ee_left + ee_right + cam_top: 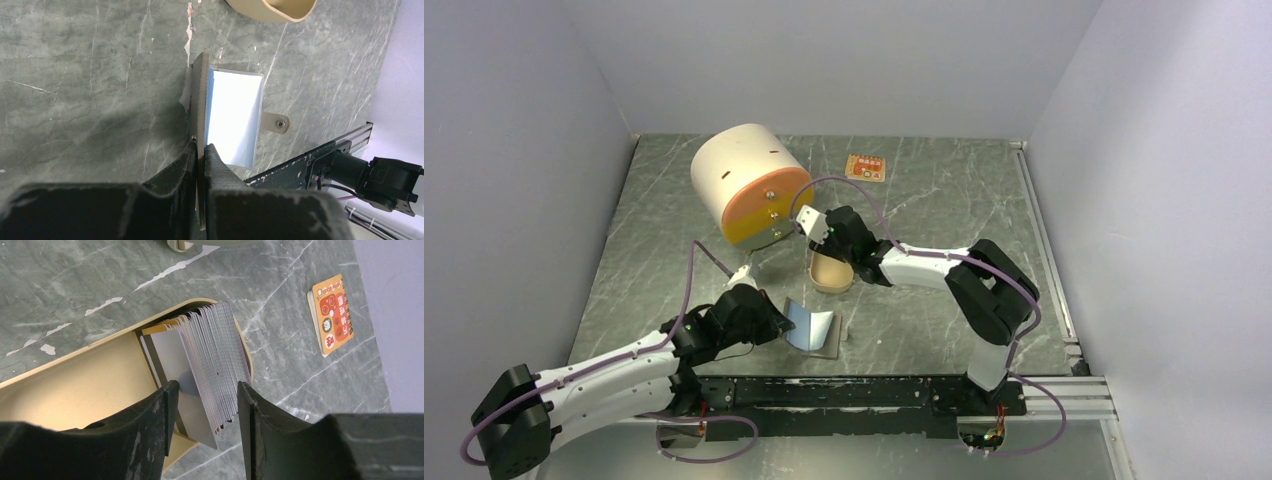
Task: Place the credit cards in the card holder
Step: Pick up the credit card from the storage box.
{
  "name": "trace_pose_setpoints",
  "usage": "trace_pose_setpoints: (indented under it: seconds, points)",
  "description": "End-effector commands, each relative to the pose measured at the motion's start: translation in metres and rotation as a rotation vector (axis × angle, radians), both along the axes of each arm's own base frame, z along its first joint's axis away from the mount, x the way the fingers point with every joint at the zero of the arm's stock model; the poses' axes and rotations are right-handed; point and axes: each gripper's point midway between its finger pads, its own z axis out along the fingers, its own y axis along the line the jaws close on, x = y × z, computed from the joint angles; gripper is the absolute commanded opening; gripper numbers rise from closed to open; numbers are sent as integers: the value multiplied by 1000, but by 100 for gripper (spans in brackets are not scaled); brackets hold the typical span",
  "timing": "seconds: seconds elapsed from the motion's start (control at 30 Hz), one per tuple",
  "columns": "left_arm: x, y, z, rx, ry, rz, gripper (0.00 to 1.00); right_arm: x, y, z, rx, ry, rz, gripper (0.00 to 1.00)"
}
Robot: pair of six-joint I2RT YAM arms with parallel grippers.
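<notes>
The card holder [812, 328] lies open like a book on the table, its shiny inside [235, 115] facing up. One half of it stands upright [201, 100], and my left gripper [200, 147] is shut on that thin plate, also seen from above [774, 322]. The credit cards [215, 355] stand on edge as a stack of several in a tan oval tin [75, 385]. A grey card [187, 390] faces front and a gold one [155, 329] shows at the back. My right gripper [206, 386] is open, its jaws straddling the stack with a gap on the right side.
A big white cylinder with an orange face [749, 185] lies behind the tan tin [832, 275]. An orange printed card [865, 167] rests at the far side. A black rail [864, 392] runs along the near edge. Grey walls close in on three sides.
</notes>
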Motion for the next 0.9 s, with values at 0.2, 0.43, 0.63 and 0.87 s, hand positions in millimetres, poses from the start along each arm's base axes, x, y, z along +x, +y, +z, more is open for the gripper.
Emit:
trace_pose_setpoints:
  seconds: [0.2, 0.43, 0.63, 0.87]
  points:
    - [2, -9, 11, -45, -14, -15, 9, 7, -2, 23, 35, -30, -14, 43]
    - [2, -9, 11, -47, -14, -14, 9, 0, 2, 23, 42, 11, 18, 24]
    - [2, -10, 9, -46, -10, -17, 9, -12, 6, 22, 60, 74, 50, 19]
    - [2, -11, 7, -44, 0, -13, 9, -19, 5, 29, 68, 107, 59, 8]
